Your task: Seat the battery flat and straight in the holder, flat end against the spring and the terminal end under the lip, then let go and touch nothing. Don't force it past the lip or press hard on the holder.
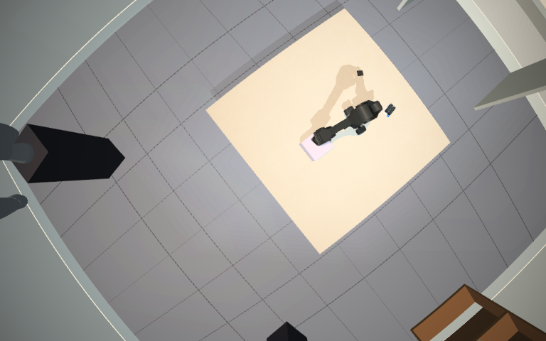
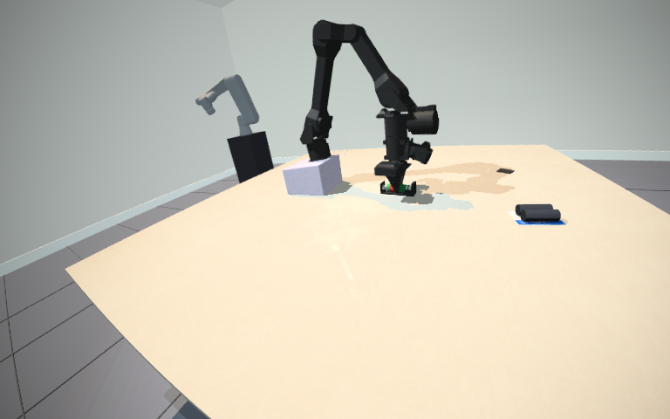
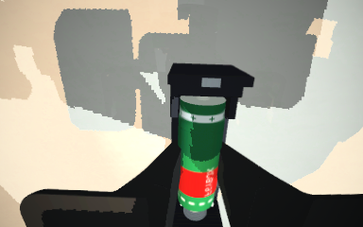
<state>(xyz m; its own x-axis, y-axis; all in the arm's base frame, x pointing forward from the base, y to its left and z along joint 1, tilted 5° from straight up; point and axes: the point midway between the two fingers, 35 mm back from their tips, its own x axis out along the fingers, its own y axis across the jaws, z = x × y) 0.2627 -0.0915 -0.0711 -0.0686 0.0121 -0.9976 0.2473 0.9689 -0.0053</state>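
Note:
The battery (image 3: 202, 137) (image 2: 406, 188) is green with a red band and lies lengthwise in the black holder (image 3: 189, 85) (image 2: 413, 189). In the wrist view its end with plus marks is close against the lipped end wall; the terminal tip is hidden there. Its other end meets the metal spring (image 3: 195, 216). It looks lined up with the holder; how deep it sits is hard to tell. My gripper (image 3: 197, 147) (image 2: 397, 189) points down and is shut on the battery, with a finger on each side. In the top view the arm hides the holder and battery.
A pale lilac block (image 1: 316, 151) (image 2: 302, 181) stands under the arm's base. Two dark cylinders (image 1: 389, 109) (image 2: 540, 215) lie by a blue strip (image 2: 541, 223) near one table edge. A small dark square (image 1: 360, 73) (image 2: 504, 170) lies farther along the table (image 1: 334, 209) (image 2: 345, 335).

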